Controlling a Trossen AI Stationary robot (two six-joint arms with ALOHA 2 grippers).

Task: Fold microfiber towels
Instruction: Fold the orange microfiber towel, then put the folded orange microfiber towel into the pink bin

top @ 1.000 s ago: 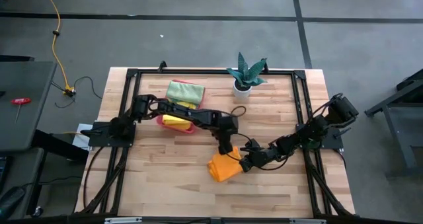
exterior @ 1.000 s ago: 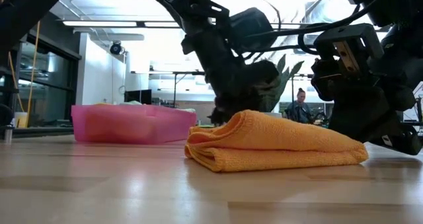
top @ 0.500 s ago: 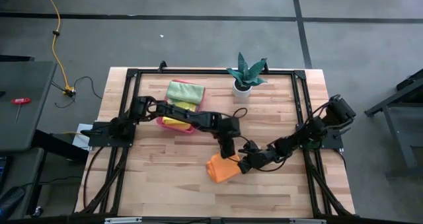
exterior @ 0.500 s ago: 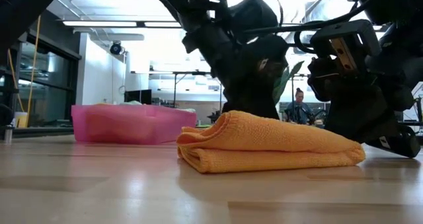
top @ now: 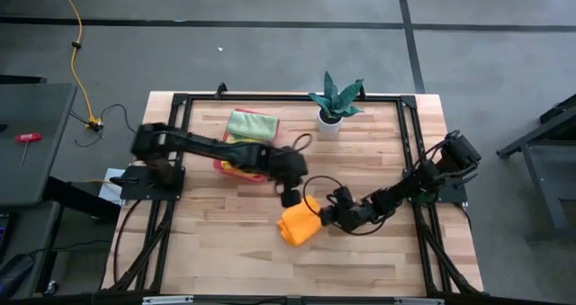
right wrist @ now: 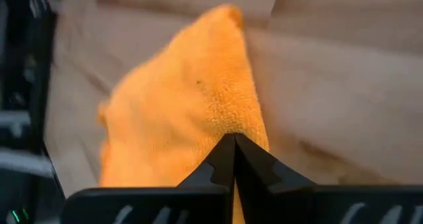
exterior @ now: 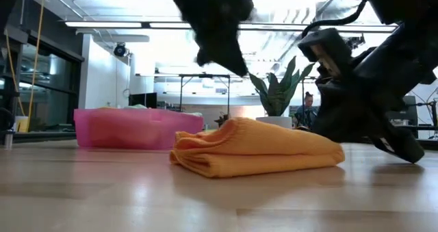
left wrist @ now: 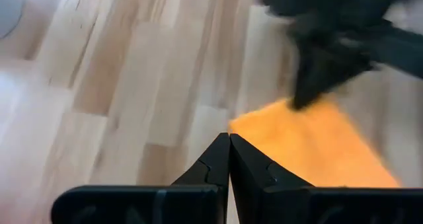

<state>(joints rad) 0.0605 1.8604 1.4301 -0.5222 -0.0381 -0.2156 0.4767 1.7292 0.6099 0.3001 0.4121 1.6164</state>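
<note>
The orange towel [top: 297, 224] lies folded in several layers on the table, in front of the middle; it also shows in the low view [exterior: 256, 146]. My right gripper [top: 325, 217] is shut and low at the towel's right end [right wrist: 234, 138]. My left gripper [top: 290, 197] is shut and empty, raised above the table just beyond the towel's far-left side [left wrist: 229, 139]. A yellow towel [top: 236, 164] lies in the pink tray [top: 256, 176]. A light green towel [top: 252, 124] lies in the back of the tray. My right gripper presses its shut fingertips against the orange towel's right end [right wrist: 221, 115], on the top layer. The fingers come from the table's right, slanting down. The towel lies folded with its underside flat on the table.
A potted plant [top: 333, 103] stands at the back, right of the middle. The pink tray also shows in the low view [exterior: 137, 128], behind and left of the towel. Bare wood shows along the table's near edge [top: 270, 269]. A person [exterior: 311, 109] is far off in the room.
My left gripper has risen off the orange towel and drawn back toward the table's left and far side. My right gripper has moved toward the table's left, and the folded towel has slid a little to the left along the table with it.
</note>
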